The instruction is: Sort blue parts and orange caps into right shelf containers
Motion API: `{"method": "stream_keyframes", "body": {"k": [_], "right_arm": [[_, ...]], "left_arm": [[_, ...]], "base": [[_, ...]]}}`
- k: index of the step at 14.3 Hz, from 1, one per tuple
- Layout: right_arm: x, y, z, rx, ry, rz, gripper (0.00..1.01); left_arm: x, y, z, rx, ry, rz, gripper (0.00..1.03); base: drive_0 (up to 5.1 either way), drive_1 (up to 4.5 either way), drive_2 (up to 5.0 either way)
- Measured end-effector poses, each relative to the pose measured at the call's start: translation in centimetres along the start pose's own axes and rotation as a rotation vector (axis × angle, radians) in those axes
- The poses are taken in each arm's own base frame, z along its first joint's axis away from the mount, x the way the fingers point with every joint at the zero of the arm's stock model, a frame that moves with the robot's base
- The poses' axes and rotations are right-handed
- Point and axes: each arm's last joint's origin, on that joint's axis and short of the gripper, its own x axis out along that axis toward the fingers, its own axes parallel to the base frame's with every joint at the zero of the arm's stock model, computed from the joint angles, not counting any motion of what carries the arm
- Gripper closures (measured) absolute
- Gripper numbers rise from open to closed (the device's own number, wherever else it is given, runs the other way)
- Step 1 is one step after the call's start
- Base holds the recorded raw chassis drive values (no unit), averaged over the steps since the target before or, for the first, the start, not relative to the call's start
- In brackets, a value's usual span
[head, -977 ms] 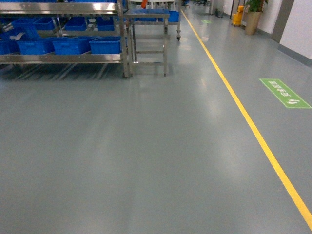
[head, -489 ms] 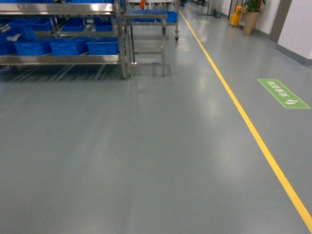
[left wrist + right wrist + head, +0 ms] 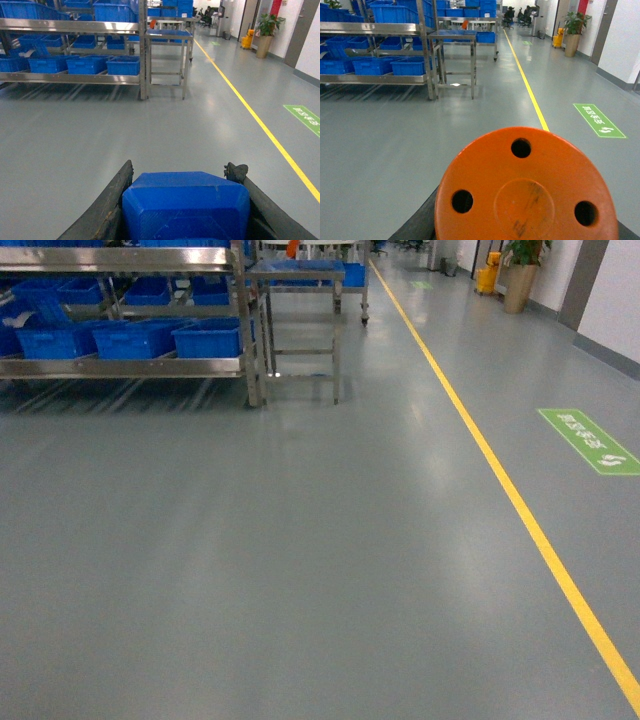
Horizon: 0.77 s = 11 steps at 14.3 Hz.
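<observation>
- Left gripper (image 3: 186,200), at the bottom centre of the left wrist frame: dark fingers (image 3: 107,205) pressed against both sides of a blue part (image 3: 186,205), pinching it between them.
- Blue part: chunky, faceted block with bevelled corners, filling the lower middle of that frame.
- Right gripper (image 3: 525,200), at the bottom of the right wrist frame: almost wholly hidden behind an orange cap (image 3: 525,187); only dark slivers visible at the lower edge, so finger state cannot be told for certain.
- Orange cap: round disc face-on to the camera, three holes around a shallow central circle, covering the lower centre of the frame.
- Neither gripper visible in the head frame.
- Blue crates (image 3: 210,337) in a row on the lower level of a steel shelf rack (image 3: 130,367), upper left of the head frame; more crates behind and on higher levels, seen upper left in both wrist frames.
- Small steel table (image 3: 298,275) just right of the rack, touching or nearly so.
- Grey glossy floor (image 3: 300,560) across most of each frame.
- Yellow line (image 3: 500,490) running from top centre to lower right.
- Green floor sign (image 3: 588,440) at the right edge.
- Potted plant (image 3: 520,270) and yellow bucket (image 3: 487,278) in the upper right, well apart from the rack.
</observation>
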Motion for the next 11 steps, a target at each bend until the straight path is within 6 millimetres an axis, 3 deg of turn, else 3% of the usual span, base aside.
{"method": "stream_keyframes", "body": {"k": [10,11], "right_arm": [[0.00,0.00,0.01,0.000,-0.001,0.002,0.56],[0.00,0.00,-0.03,0.000,0.003,0.002,0.56]], "left_arm": [[0.00,0.00,-0.01,0.000,0.002,0.000,0.59],[0.00,0.00,-0.03,0.000,0.003,0.000,0.59]], "base": [[-1.6,-1.64,-1.6],[-0.1,4.26,-4.4]]}}
